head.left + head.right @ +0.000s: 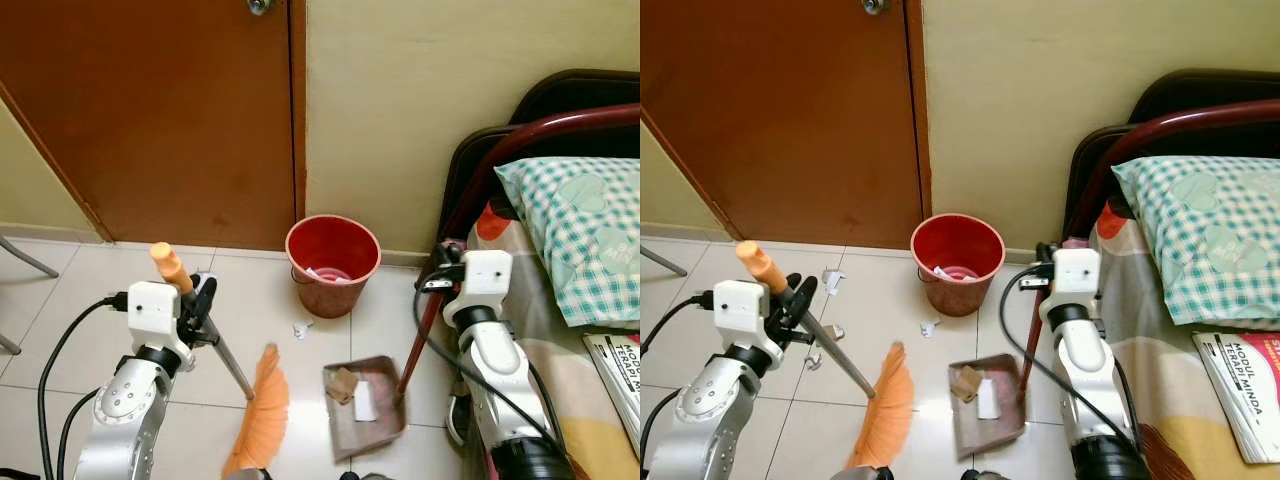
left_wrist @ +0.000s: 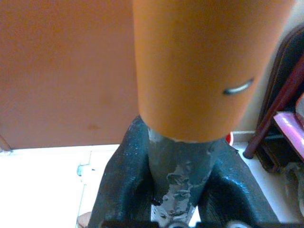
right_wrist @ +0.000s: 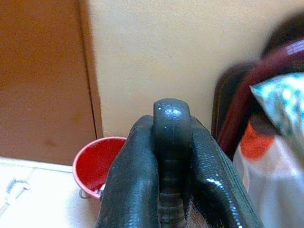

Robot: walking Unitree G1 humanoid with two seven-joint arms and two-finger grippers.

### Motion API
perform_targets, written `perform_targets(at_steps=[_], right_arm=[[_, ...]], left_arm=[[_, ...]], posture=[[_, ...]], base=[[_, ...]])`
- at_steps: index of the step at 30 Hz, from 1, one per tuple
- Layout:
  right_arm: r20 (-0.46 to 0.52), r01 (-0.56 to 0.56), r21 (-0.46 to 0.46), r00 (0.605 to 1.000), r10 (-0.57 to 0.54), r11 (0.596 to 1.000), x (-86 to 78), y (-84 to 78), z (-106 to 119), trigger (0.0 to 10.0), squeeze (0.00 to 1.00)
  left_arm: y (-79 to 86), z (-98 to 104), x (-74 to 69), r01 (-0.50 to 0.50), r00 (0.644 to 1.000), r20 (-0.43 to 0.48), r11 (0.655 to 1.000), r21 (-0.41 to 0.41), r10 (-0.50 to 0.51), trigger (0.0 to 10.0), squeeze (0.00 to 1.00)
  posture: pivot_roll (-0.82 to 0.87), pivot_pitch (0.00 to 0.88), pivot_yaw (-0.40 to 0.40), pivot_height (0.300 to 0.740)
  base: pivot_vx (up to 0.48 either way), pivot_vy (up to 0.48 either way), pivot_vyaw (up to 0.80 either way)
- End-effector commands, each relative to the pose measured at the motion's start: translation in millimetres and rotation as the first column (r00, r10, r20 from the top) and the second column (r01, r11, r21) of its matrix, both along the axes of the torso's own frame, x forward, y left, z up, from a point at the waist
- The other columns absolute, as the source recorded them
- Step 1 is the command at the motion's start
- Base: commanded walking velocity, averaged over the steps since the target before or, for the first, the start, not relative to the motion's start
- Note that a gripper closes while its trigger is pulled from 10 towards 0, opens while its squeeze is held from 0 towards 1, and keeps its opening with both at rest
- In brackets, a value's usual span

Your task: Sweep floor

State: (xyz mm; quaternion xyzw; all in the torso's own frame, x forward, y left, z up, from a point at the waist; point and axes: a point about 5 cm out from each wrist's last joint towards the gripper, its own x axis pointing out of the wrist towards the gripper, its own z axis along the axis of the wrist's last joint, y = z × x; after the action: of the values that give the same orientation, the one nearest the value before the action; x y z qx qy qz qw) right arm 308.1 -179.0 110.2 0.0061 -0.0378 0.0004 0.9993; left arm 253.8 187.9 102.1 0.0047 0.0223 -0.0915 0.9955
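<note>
The left gripper (image 1: 200, 300) is clamped on the broom (image 1: 258, 410) handle — orange bristles on the tile beside the dustpan (image 1: 365, 405). The right gripper (image 1: 441, 268) is closed on the dustpan's upright red handle, near the red bucket (image 1: 332, 262).

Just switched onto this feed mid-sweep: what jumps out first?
The orange broom, held by the left pincer, has its bristles on the tile beside the dustpan. The right pincer grips the dustpan's red handle. A red bucket stands against the wall, with paper scraps nearby.
</note>
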Motion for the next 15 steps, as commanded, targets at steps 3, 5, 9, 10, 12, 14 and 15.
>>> perform_targets(at_steps=[3, 5, 9, 10, 12, 14, 15], right_arm=[[0.042, 0.018, 0.123, 0.999, -0.024, 0.992, 9.3, -4.1, 21.7, 10.0, 0.0], [0.057, 0.019, 0.151, 0.998, -0.027, 0.988, 14.6, -4.2, 30.3, 10.0, 0.0], [0.079, 0.011, 0.237, 0.996, -0.03, 0.972, 26.6, -0.6, 47.8, 10.0, 0.0], [0.079, 0.011, 0.237, 0.996, -0.03, 0.972, 26.6, -0.6, 47.8, 10.0, 0.0], [0.101, -0.012, 0.265, 0.995, -0.015, 0.964, 34.5, 5.1, 59.4, 10.0, 0.0], [0.117, -0.033, 0.281, 0.993, 0.0, 0.959, 40.0, 11.1, 67.5, 10.0, 0.0], [0.127, -0.046, 0.285, 0.992, 0.009, 0.957, 43.0, 14.2, 71.7, 10.0, 0.0]], left_arm=[[3.8, -12.0, -1.8, -0.034, 0.998, -0.057, 0.999, 0.033, 0.036, 10.0, 0.0], [6.6, -13.5, -0.2, -0.057, 0.996, -0.062, 0.997, 0.061, 0.061, 10.0, 0.0], [22.5, -16.4, 1.0, -0.177, 0.981, -0.062, 0.978, 0.113, 0.185, 10.0, 0.0], [22.5, -16.4, 1.0, -0.177, 0.981, -0.062, 0.978, 0.113, 0.185, 10.0, 0.0], [31.7, -16.9, 1.1, -0.24, 0.967, -0.053, 0.962, 0.129, 0.248, 10.0, 0.0], [35.6, -16.2, 0.9, -0.264, 0.961, -0.045, 0.955, 0.138, 0.272, 10.0, 0.0], [37.1, -15.7, 1.0, -0.276, 0.958, -0.04, 0.95, 0.143, 0.284, 10.0, 0.0]], posture=[[0.09, 0.109, 0.004, 0.74], [0.09, 0.113, 0.002, 0.74], [0.09, 0.112, -0.001, 0.74], [0.09, 0.112, -0.001, 0.74], [0.09, 0.114, -0.006, 0.74], [0.09, 0.114, -0.009, 0.74], [0.09, 0.114, -0.011, 0.74]], base=[[0.0, 0.0, 0.0], [0.0, 0.0, 0.0], [0.0, 0.0, 0.0], [0.0, 0.0, 0.0], [0.0, 0.0, 0.0], [0.0, 0.0, 0.0], [0.0, 0.0, 0.0]])
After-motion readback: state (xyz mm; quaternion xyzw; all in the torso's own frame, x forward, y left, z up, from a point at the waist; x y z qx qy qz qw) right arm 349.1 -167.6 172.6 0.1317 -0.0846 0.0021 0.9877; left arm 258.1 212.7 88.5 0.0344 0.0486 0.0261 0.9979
